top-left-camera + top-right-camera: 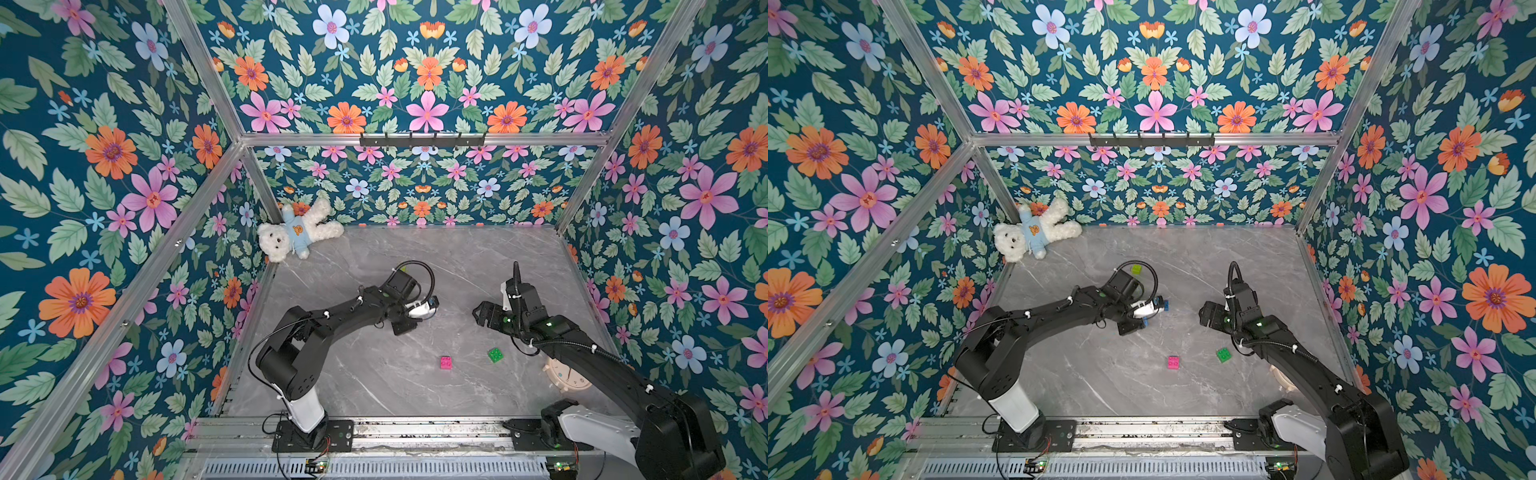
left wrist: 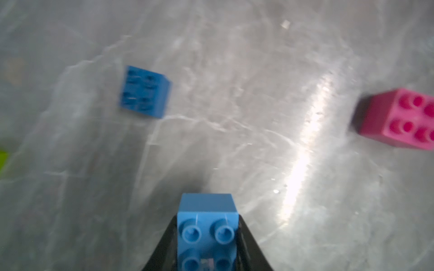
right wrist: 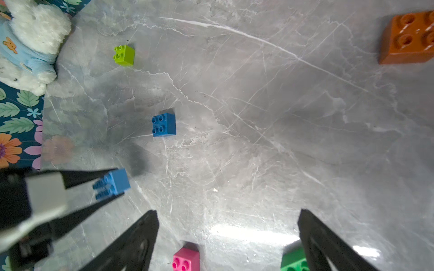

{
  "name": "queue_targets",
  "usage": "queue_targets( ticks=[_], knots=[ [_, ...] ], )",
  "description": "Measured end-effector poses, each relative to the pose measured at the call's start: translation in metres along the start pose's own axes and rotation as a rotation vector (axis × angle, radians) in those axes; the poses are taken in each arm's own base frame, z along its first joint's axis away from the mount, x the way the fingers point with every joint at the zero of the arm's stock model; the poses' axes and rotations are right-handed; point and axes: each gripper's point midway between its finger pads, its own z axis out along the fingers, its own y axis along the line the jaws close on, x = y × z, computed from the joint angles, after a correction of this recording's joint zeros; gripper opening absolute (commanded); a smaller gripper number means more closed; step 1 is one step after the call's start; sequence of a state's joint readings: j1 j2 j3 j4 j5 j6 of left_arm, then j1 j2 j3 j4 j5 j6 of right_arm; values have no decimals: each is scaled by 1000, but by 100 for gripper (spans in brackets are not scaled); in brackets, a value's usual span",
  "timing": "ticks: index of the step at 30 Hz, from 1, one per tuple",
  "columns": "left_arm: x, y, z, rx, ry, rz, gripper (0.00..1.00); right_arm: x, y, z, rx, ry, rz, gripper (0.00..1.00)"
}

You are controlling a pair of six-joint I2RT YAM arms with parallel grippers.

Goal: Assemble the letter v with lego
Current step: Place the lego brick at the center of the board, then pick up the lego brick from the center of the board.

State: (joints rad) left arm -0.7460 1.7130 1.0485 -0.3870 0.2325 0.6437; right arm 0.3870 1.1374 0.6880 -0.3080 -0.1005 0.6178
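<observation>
Right, top views: left claw (image 1: 1146,319) is pinched narrow on the light-blue brick (image 1: 1147,323) over the middle of the grey marble worktop (image 1: 1100,374). Dark blue brick (image 1: 1165,305) sits just beside it. Lime brick (image 1: 1136,269) is farther back, seen through the arm's cable loop. Right claw (image 1: 480,314) hangs wide and empty, well apart from the left one. Pink brick (image 1: 446,362) and green brick (image 1: 495,354) lie near each other toward the front, not touching; green is just beside the right arm. White teddy bear (image 1: 291,235) lies in the back left corner.

Left wrist: blurred. Light-blue brick (image 2: 206,234) has its studs toward the camera, with black fingers (image 2: 249,241) on both sides. Dark blue (image 2: 144,91) and pink (image 2: 399,119) lie on the worktop, apart from the held one.

Right wrist: fingers (image 3: 138,237) spread wide, nothing between the tips. Left claw holds the light-blue brick (image 3: 112,184), apparently off the surface. Dark blue (image 3: 163,124), lime (image 3: 124,55) and orange brick (image 3: 408,37) lie well apart. All bricks separate, none joined.
</observation>
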Motion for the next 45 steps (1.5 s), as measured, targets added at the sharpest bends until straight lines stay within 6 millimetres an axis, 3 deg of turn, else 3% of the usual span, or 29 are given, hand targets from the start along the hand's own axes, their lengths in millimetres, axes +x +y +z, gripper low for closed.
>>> queue_targets(
  ticks=[3,8,13,14,15,20,25,27,30,32,34,39,43,45],
  knots=[
    [1,-28,13,62,17,67,12,-4,3,3,0,1,-3,95],
    [-5,-24,24,41,14,105,39,-3,3,4,-6,0,-5,95],
    [-9,-22,27,33,10,108,55,4,1,5,-17,16,-18,96],
    [-10,-20,27,26,10,108,69,4,2,5,-22,16,-19,96],
    [-10,-18,26,17,8,105,98,3,4,5,-27,16,-23,96],
    [-15,-9,10,-30,-28,68,99,-1,16,6,-90,0,-86,93],
    [-14,15,-40,-200,-169,-89,99,0,34,6,-209,-38,-221,86],
    [-8,35,-61,-318,-215,-204,99,2,51,8,-277,-53,-328,90],
    [8,76,-104,-535,-303,-468,99,21,91,11,-412,-49,-612,99],
    [22,99,-135,-677,-358,-674,99,37,116,13,-515,-42,-821,99],
    [26,108,-154,-735,-415,-801,99,44,129,16,-590,-47,-961,97],
    [29,117,-171,-747,-495,-975,99,61,158,30,-735,-39,-1233,91],
    [55,130,-171,-769,-484,-1110,99,70,180,44,-770,-13,-1430,88],
    [67,133,-169,-776,-465,-1159,99,73,179,54,-766,22,-1484,85]
  ],
)
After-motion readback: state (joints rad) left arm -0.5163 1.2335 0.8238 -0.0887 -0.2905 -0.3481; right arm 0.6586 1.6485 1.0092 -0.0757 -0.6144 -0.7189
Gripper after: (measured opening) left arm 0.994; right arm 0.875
